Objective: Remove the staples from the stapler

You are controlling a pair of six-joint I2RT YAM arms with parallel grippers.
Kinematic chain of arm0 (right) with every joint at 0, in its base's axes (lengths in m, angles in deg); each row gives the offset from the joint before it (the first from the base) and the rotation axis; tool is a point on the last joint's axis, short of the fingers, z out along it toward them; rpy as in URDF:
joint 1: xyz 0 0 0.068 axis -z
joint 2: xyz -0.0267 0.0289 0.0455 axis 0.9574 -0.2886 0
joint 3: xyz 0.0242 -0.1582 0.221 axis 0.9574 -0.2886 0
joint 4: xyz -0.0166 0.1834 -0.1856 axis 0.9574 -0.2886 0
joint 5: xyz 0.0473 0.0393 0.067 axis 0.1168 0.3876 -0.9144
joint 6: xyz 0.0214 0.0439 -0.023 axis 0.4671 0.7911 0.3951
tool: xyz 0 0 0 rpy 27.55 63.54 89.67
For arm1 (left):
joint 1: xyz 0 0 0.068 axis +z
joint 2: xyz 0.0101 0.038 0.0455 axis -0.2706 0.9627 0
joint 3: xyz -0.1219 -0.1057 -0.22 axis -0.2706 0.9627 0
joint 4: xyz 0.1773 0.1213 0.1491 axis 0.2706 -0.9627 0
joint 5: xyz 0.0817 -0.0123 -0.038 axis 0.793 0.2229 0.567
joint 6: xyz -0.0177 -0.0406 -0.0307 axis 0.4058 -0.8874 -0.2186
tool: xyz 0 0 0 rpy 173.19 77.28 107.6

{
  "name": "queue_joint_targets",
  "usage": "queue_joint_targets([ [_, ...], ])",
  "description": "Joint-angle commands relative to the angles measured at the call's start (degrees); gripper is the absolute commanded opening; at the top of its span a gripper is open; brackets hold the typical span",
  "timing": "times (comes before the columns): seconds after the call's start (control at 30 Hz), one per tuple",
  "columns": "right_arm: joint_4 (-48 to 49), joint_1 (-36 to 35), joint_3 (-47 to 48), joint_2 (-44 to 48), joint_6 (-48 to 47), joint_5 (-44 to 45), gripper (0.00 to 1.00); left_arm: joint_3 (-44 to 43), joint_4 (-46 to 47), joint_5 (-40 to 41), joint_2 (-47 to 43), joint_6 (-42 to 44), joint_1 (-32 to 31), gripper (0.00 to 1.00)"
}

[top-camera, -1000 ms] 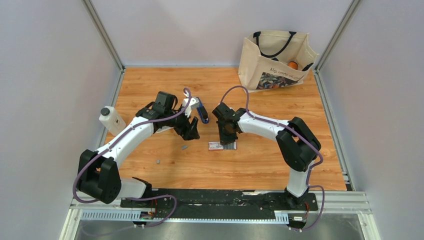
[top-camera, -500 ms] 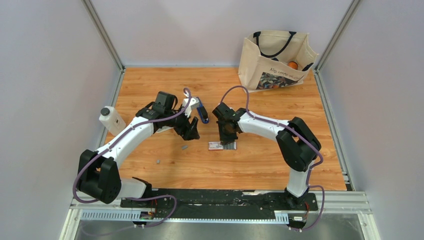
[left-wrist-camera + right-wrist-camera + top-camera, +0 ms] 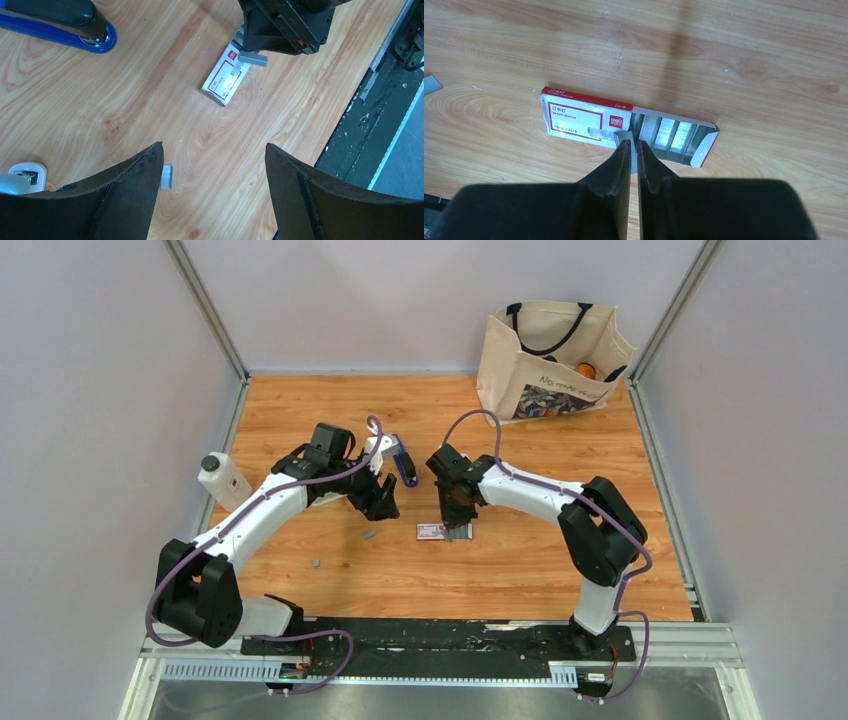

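2 loose staples [image 3: 369, 535] lie on the surface [image 3: 520, 570], with a 3rd strip pinched in the nearly closed right tool [image 3: 633, 142] above the open box [image 3: 574, 117]. Probably light, thin and brittle, they suit a grip across the flat sides. Left tool [image 3: 214, 150] gapes wide, empty; the stapler [image 3: 60, 15] lies just beyond, unobstructed.

Right end effector [image 3: 456, 531] at white-and-red box [image 3: 430, 531], stapler [image 3: 405, 469] behind.

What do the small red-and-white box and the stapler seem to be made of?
The box looks like thin printed cardboard: a folded flap stands open at one end. The stapler seems glossy blue plastic or painted metal, with a smooth black top.
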Motion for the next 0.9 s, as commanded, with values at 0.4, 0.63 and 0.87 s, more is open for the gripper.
queue_joint_targets([
  [0.4,-2.2,-3.9,0.8,2.8,0.2,7.4,0.24,0.1,0.3,-1.1,-2.4,2.0,-0.3,0.82],
  [0.63,-1.9,-3.8,1.4,2.0,-0.1,6.5,0.25,0.1,0.3,-1.2,-2.4,2.0,-0.3,0.82],
  [0.87,-1.8,-3.9,1.0,1.7,-0.4,6.0,0.23,0.0,-0.1,-0.8,-2.5,2.6,-0.3,0.82],
])
